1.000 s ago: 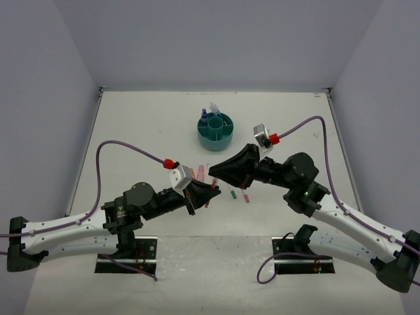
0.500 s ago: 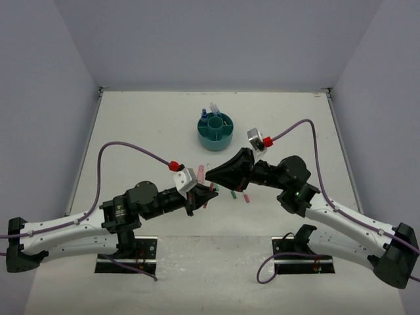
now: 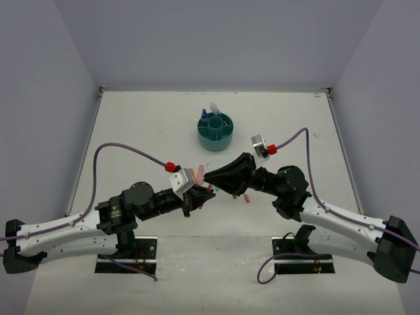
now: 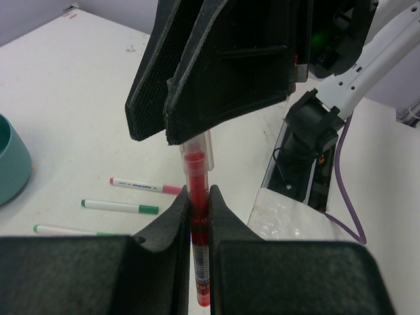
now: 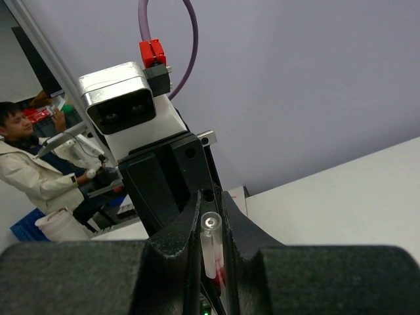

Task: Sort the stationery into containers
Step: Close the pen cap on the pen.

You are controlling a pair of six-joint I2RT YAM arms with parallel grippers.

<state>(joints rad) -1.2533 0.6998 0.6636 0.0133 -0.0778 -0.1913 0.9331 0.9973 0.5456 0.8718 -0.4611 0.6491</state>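
The white table (image 3: 144, 125) carries everything, and the two arms lean in over its near middle until their tips meet. Beyond them, well apart from the meeting point, stands the teal organiser (image 3: 216, 130). A blue marker (image 3: 204, 116) and a few pale pieces stand up in its far compartments, while the central cup and the near compartments look unfilled from above. The left fingers (image 4: 167, 230) are pinched narrow on the red pen (image 4: 195, 167), gripping its barrel. The right fingers (image 5: 170, 249) are pinched a little less narrowly on the clear end of that same pen, so it hangs in the air between the two, off the table. This looks like a handover or a cap pull, though which one cannot be told. The pen should be light, stiff and smooth, likely to slip or swing if held near one end, so a hold at mid-barrel suits it best. A pull along its length may part the cap from the body. Smaller still, loose stationery lies on the table below: a pink-capped pen (image 4: 144, 187), a green-capped pen (image 4: 118, 207) just beside it, and a second green-tipped one (image 4: 65, 230), all thin, light and low to the surface.
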